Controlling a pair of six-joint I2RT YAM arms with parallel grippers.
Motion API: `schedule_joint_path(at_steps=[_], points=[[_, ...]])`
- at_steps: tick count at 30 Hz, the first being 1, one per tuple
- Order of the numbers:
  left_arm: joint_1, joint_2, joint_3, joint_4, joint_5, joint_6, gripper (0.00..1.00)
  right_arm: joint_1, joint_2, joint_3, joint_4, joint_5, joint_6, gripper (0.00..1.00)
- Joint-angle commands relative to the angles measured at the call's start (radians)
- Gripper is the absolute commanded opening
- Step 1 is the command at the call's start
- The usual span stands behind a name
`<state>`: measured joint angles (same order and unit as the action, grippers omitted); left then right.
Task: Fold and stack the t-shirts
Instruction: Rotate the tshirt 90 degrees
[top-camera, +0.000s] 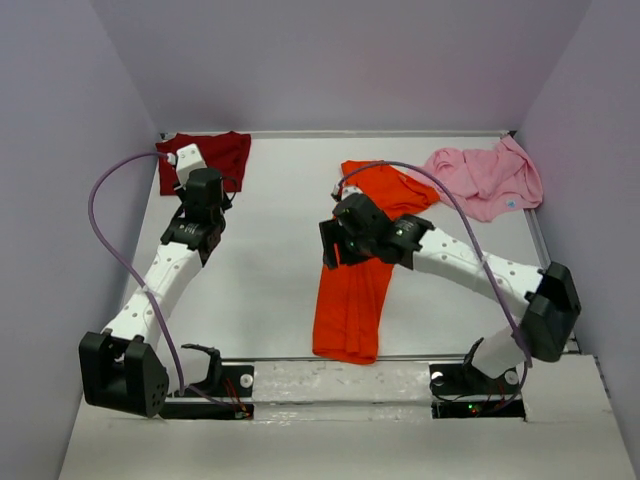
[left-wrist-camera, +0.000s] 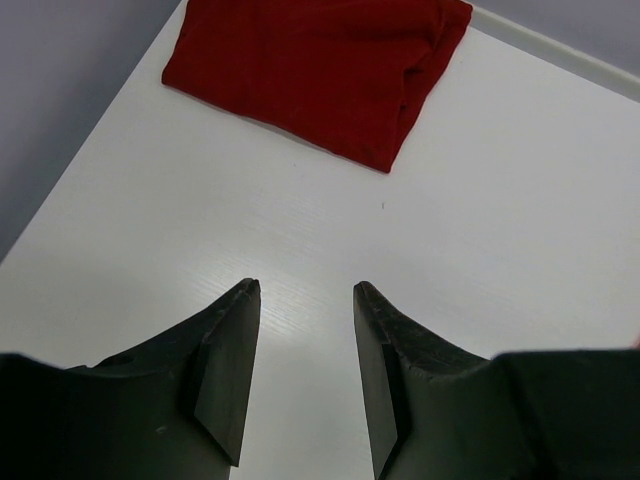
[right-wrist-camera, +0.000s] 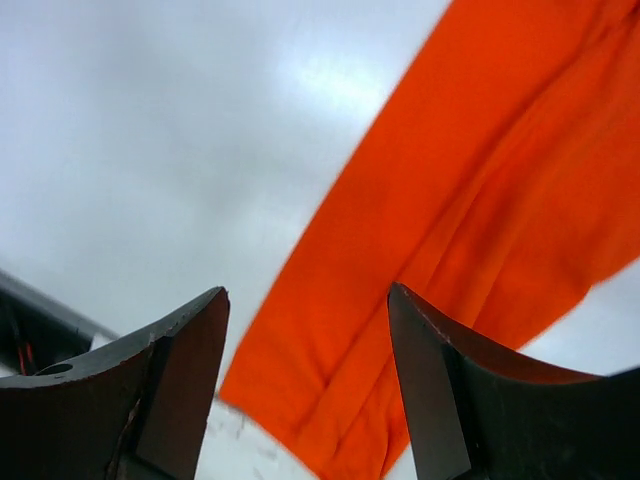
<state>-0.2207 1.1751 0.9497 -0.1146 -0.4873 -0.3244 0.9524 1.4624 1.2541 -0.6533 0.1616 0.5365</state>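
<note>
Far left, at the back corner of the bench (top-camera: 270, 260): maroon t-shirt (top-camera: 225, 155), folded into a flat rectangle, lying close against the back edge. Just in front of it, left pincer (left-wrist-camera: 305, 290), jaws parted, gripping nothing, bare white surface showing between the fingers (left-wrist-camera: 225, 370). Tips short of the cloth, not touching it.

Around the middle: orange t-shirt (top-camera: 355, 295), folded lengthwise into a long narrow band. Runs from the back half of the bench almost to the near edge, upper part angled off to the right. Over the band's left edge, about mid-length, right pincer (right-wrist-camera: 305, 292), also spread wide, holding nothing. Orange cloth and bare bench both in sight below the gap. Blurred in the wrist view, but well clear above the cloth.

Back right: pink t-shirt (top-camera: 485, 180), unfolded, crumpled in a loose heap, just beside the orange one's upper end. Touching it or not, cannot tell.
</note>
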Motion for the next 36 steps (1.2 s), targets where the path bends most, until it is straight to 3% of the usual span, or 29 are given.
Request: schedule_joint_path(at_steps=[1,5,9,12,21,25,31,36], points=[[0.006,0.003,0.027,0.035,-0.001,-0.011,0.52,-0.209,0.197,0.165,0.135,0.015,-0.184,0.70],[0.004,0.001,0.027,0.035,0.004,-0.013,0.52,-0.344,0.523,0.495,0.126,0.019,-0.250,0.70],[0.004,0.003,0.024,0.038,0.010,-0.013,0.52,-0.475,0.706,0.681,0.106,-0.016,-0.212,0.69],[0.004,0.006,0.024,0.038,0.013,-0.013,0.52,-0.543,0.774,0.755,0.081,-0.025,-0.216,0.70],[0.004,0.012,0.026,0.039,0.030,-0.018,0.52,-0.636,0.831,0.742,0.073,0.016,-0.242,0.70],[0.004,0.017,0.024,0.038,0.036,-0.018,0.52,-0.647,0.886,0.792,0.063,-0.062,-0.240,0.70],[0.004,0.020,0.026,0.038,0.035,-0.019,0.52,-0.647,1.035,0.959,0.004,-0.382,-0.198,0.70],[0.004,0.023,0.023,0.038,0.039,-0.022,0.52,-0.647,1.112,1.039,0.004,-0.508,-0.162,0.70]])
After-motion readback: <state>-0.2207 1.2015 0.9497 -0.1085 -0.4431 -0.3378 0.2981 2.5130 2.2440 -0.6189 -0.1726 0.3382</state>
